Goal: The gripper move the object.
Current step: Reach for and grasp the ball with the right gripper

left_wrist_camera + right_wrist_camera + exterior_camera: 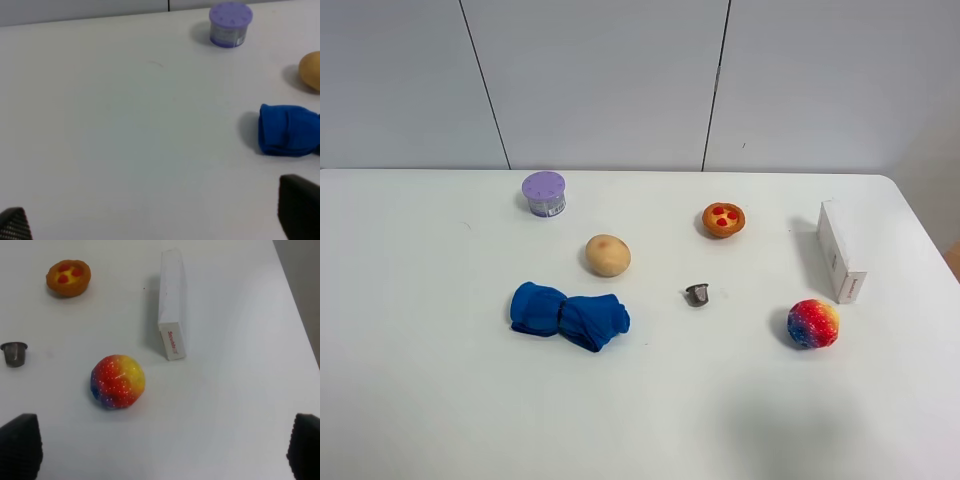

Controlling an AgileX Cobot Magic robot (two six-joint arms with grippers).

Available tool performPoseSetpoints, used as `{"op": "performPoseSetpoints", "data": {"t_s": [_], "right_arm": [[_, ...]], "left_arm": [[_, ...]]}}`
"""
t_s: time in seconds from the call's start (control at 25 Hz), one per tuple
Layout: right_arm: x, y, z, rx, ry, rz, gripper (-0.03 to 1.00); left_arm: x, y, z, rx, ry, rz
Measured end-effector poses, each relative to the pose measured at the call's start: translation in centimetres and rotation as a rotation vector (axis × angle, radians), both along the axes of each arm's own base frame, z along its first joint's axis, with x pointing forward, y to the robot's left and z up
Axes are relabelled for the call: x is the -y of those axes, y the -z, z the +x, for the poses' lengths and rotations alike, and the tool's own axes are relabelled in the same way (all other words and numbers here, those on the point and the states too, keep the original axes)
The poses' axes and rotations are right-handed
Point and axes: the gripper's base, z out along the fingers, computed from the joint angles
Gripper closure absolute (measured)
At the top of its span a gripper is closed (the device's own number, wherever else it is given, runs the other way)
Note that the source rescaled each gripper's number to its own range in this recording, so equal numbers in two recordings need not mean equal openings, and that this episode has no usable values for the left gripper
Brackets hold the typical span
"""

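The multicoloured ball [813, 323], with red, orange, yellow and blue patches, lies on the white table at the right, just in front of a white box. It also shows in the right wrist view [118, 381]. My right gripper [162, 447] is open and empty, with the ball ahead of its black fingertips [20, 445] and apart from them. My left gripper [156, 217] is open and empty over bare table on the left side. Neither arm shows in the exterior high view.
A white box [841, 250] stands near the table's right edge. A tart with red dots [723, 219], a small metal cup [697, 294], a tan lump [608, 255], a blue cloth [570, 315] and a purple tub [544, 193] lie across the middle.
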Motion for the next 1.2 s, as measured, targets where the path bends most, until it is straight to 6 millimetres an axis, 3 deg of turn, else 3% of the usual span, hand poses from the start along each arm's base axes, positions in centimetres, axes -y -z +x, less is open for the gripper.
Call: {"op": "performPoseSetpoints", "data": {"t_s": [0.36, 0.48, 0.92, 1.2], "right_arm": [[-0.3, 0.0, 0.0, 0.001, -0.026, 0.022, -0.03], [-0.4, 0.0, 0.9, -0.060, -0.041, 0.032, -0.03], [-0.3, -2.1, 9.8, -0.440, -0.075, 0.007, -0.03], [-0.1, 1.0, 15.4, -0.660, -0.136, -0.040, -0.03]], "left_arm": [[0.0, 0.0, 0.0, 0.000, 0.000, 0.000], [0.0, 0.0, 0.0, 0.000, 0.000, 0.000], [0.0, 0.0, 0.0, 0.000, 0.000, 0.000], [0.0, 0.0, 0.0, 0.000, 0.000, 0.000]]}}
